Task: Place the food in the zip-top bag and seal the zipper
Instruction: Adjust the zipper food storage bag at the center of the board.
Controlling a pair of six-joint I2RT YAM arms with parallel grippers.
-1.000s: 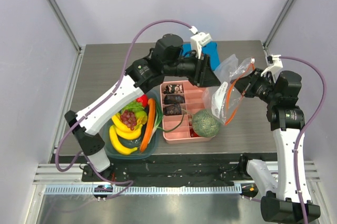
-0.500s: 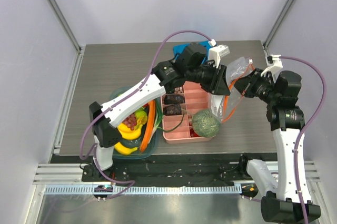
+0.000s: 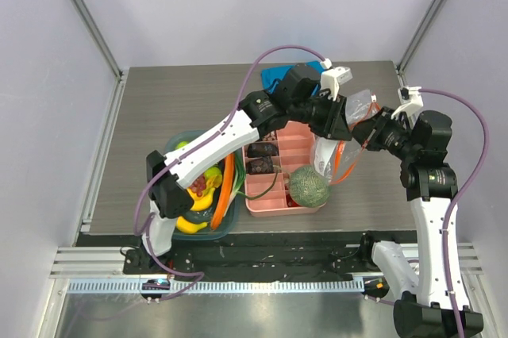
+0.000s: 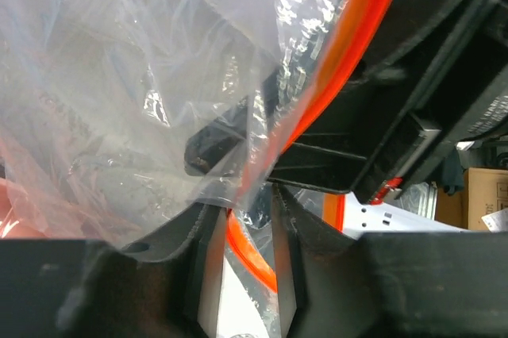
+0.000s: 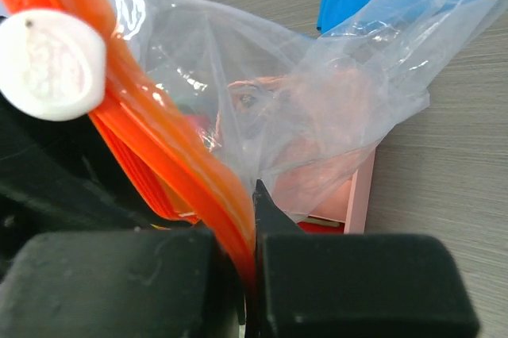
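Melon (image 3: 309, 186) unbagged, on pink tray (image 3: 270, 209) nr front edge, just beside the bag (image 3: 325, 155). Bag hangs from R gripper (image 3: 367, 132), which is clamped on the zipper (image 5: 171, 159) to keep the mouth up off the table. L gripper (image 4: 246, 219) has jaws apart, astride the same strip w/o pinching, prob. to spread the mouth for loading. Blue cloth (image 3: 274, 76) at back, not involved.

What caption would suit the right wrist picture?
Right gripper pinches the orange zipper of the zip-top bag; pink tray behind.
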